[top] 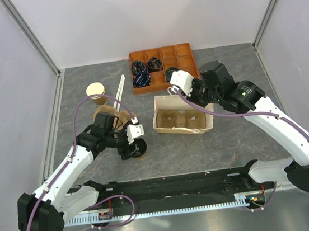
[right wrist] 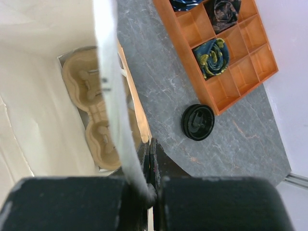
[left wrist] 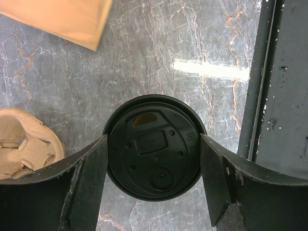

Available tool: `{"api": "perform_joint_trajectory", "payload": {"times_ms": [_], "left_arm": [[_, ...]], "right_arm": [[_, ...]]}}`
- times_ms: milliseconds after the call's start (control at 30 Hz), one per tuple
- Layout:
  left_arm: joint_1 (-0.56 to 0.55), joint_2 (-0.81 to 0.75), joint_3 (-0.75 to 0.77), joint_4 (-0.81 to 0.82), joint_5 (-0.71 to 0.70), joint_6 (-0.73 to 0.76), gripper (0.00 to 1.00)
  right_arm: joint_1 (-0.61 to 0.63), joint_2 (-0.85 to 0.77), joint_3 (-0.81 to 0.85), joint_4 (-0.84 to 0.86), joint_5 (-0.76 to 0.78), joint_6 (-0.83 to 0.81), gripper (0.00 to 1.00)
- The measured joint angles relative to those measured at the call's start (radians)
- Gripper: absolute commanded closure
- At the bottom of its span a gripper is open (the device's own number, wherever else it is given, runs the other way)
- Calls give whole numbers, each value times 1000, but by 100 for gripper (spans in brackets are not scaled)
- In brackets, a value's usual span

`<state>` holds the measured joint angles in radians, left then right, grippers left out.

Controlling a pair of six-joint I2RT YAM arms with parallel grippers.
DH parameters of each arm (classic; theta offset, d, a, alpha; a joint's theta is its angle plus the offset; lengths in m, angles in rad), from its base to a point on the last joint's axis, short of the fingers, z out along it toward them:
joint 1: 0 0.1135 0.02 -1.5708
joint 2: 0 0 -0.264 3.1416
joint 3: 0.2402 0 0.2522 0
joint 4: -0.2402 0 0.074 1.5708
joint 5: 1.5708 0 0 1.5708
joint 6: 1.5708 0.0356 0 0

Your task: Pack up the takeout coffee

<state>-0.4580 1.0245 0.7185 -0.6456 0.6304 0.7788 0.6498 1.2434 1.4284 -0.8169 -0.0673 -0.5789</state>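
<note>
The takeout coffee (top: 139, 149), a brown paper cup with a black lid, stands on the table in front of the left arm. In the left wrist view its lid (left wrist: 154, 147) fills the gap between my fingers. My left gripper (top: 131, 146) is shut on it, with a finger touching each side of the lid. A paper bag (top: 159, 105) lies open at centre with a pulp cup carrier (top: 180, 119) inside. My right gripper (top: 172, 91) is shut on the bag's white rim (right wrist: 108, 72), holding it up. The carrier also shows in the right wrist view (right wrist: 91, 115).
An orange divided tray (top: 183, 53) with dark bundles stands at the back. A loose black lid (top: 172, 70) (right wrist: 198, 122) lies beside it. A lidless tan cup (top: 96, 91), white sticks (top: 120, 91) and another pulp carrier (top: 114, 112) (left wrist: 24, 149) are at the left.
</note>
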Motion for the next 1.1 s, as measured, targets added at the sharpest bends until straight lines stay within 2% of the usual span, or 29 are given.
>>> {"api": "perform_joint_trajectory", "payload": {"times_ms": [167, 567, 933, 1100], "left_arm": [[0, -18, 0, -11, -1, -3, 49], [-1, -62, 46, -37, -3, -60, 52], [-4, -215, 77, -49, -58, -92, 53], [-3, -271, 82, -65, -84, -124, 53]], "right_arm": [[5, -16, -27, 1, -13, 14, 100], [8, -45, -32, -2, -41, 63, 100], [19, -217, -156, 24, -93, 74, 100], [33, -243, -183, 31, -105, 73, 100]]}}
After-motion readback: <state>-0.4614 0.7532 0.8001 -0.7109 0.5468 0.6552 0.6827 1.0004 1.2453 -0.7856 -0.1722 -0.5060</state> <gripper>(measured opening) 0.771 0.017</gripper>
